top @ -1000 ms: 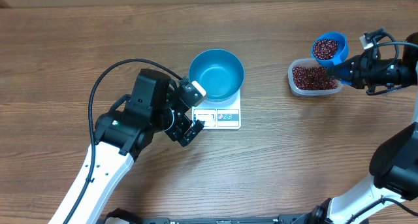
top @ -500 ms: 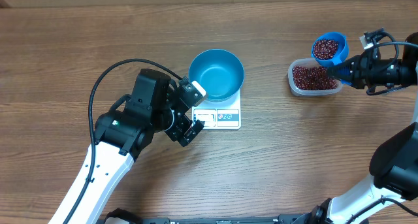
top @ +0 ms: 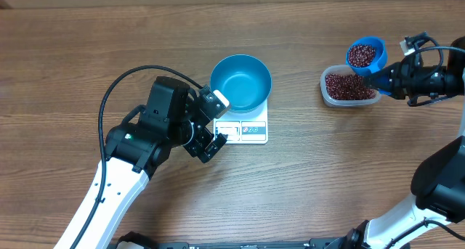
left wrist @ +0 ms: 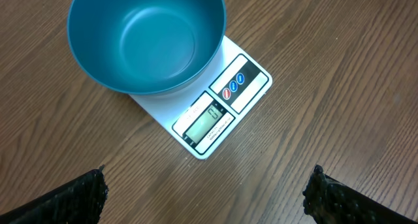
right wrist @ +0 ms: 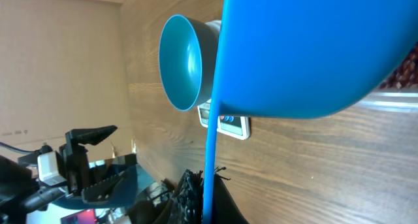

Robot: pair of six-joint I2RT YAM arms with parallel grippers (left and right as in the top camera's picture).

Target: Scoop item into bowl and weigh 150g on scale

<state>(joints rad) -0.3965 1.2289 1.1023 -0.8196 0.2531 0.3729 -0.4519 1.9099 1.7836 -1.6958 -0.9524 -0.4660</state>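
My right gripper (top: pixel 385 78) clenched on the scoop (top: pixel 378 46) handle, beans (top: pixel 362 55) inside, over the tub (top: pixel 325 86) by the surface's (top: pixel 327 176) right edge, left gripper (top: pixel 218 123) released beside scale (top: pixel 251 131) bearing bowl (top: pixel 241 82)

From my station I count one bowl (top: pixel 240 82), one scale (top: pixel 247 131) with one display (left wrist: pixel 210 117) and three round buttons (left wrist: pixel 234 85), one clear tub (top: pixel 325 88) and one scoop (top: pixel 365 54). The beans (top: pixel 347 86) are far too many for me to count. I can only say they come in two lots, one per container. Two arms show, a left arm (top: pixel 156 125) and a right arm (top: pixel 429 78), over one table (top: pixel 87 38).
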